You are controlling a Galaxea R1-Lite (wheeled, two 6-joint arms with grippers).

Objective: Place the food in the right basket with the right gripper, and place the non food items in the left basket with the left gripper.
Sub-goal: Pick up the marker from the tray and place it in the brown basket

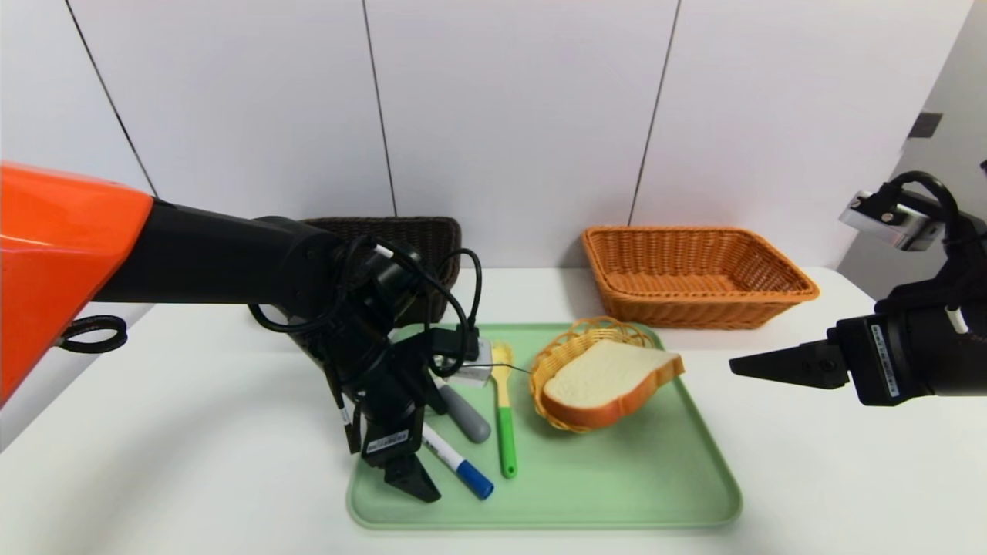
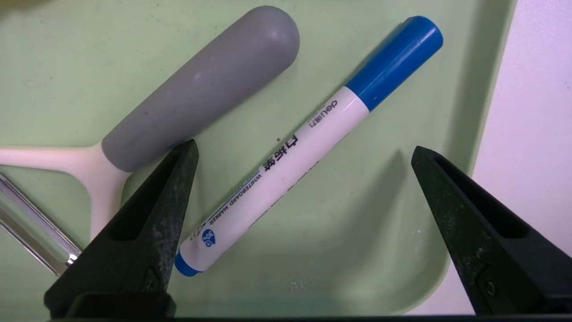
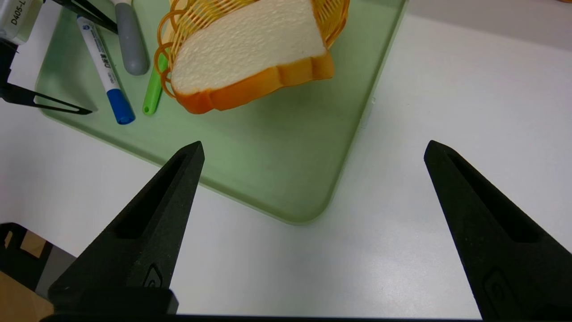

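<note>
Where walls are white, green tray [image 1: 617,478].

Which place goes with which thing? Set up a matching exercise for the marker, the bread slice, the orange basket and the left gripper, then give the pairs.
Things:
1. whiteboard marker
2. bread slice
3. orange basket
4. left gripper

Places:
A. on the table behind the green tray
B. resting in the small yellow wire basket
C. open, over the marker
D. lying on the tray beside the grey-handled peeler

Pairs: 1-D, 2-B, 3-A, 4-C
</note>
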